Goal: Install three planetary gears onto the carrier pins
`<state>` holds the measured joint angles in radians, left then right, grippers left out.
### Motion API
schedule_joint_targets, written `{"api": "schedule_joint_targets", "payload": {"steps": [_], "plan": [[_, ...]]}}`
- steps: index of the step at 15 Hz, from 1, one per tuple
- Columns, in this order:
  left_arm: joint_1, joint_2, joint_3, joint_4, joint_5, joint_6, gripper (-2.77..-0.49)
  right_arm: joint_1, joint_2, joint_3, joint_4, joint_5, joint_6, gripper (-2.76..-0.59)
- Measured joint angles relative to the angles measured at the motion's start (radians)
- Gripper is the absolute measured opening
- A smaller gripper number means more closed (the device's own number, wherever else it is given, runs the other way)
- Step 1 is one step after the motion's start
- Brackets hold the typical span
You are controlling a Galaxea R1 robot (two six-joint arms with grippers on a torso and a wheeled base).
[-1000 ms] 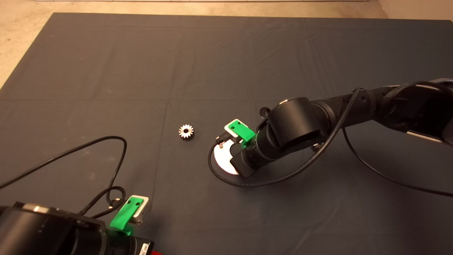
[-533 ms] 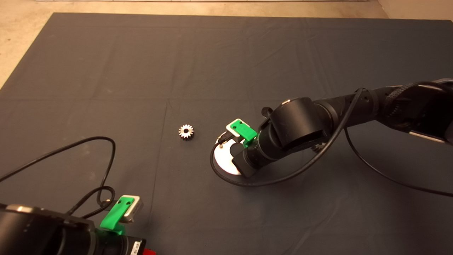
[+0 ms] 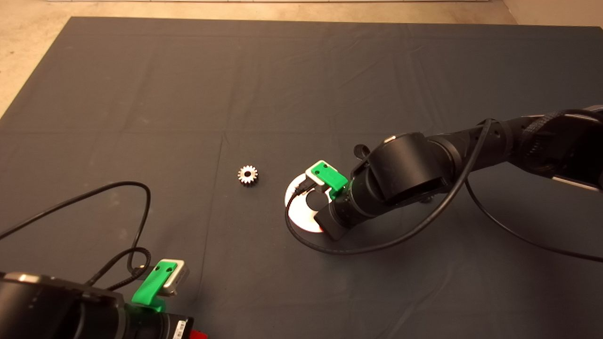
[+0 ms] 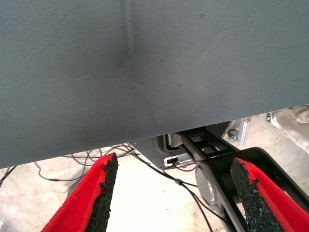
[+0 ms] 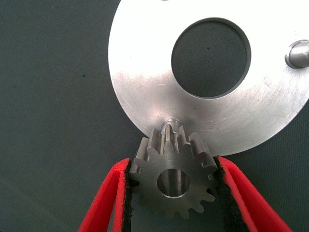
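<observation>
A dark mat (image 3: pixel 301 94) covers our worktop. Our right end effector (image 5: pixel 171 193) is clamped on one planetary gear (image 5: pixel 173 180), held just above a carrier pin (image 5: pixel 170 126) at the disc (image 5: pixel 145 72) rim; another pin (image 5: pixel 298 53) stands apart. A second gear (image 3: pixel 248 175) lies at the disc's nine o'clock. Our left end effector (image 4: pixel 176 191) waits at the mat's near-left edge, fingers (image 4: pixel 104 186) apart.

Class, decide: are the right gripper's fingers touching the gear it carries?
Touching. In the right wrist view, both fingers press their black pads against opposite teeth of the gear, no gap showing.
</observation>
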<state>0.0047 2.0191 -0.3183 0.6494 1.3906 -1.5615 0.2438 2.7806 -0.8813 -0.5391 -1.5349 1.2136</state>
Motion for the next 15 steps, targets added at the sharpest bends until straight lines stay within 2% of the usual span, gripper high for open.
{"api": "schedule_joint_targets", "payload": {"steps": [3, 9, 12, 15], "plan": [[0.000, 0.000, 0.000, 0.000, -0.012, 0.000, -1.63, 0.000, 0.000, 0.001, 0.000, 0.000, -0.001, -2.38], [-0.008, 0.000, 0.000, 0.003, -0.017, 0.000, -1.63, 0.000, 0.000, 0.001, -0.001, 0.000, -0.001, -2.38], [-0.008, 0.000, 0.000, 0.003, -0.037, 0.000, -1.63, 0.000, 0.001, -0.003, -0.002, 0.000, -0.009, -2.39], [-0.008, 0.000, 0.000, 0.003, -0.038, 0.000, -1.63, -0.002, 0.001, -0.019, -0.003, 0.001, -0.021, -2.39]]}}
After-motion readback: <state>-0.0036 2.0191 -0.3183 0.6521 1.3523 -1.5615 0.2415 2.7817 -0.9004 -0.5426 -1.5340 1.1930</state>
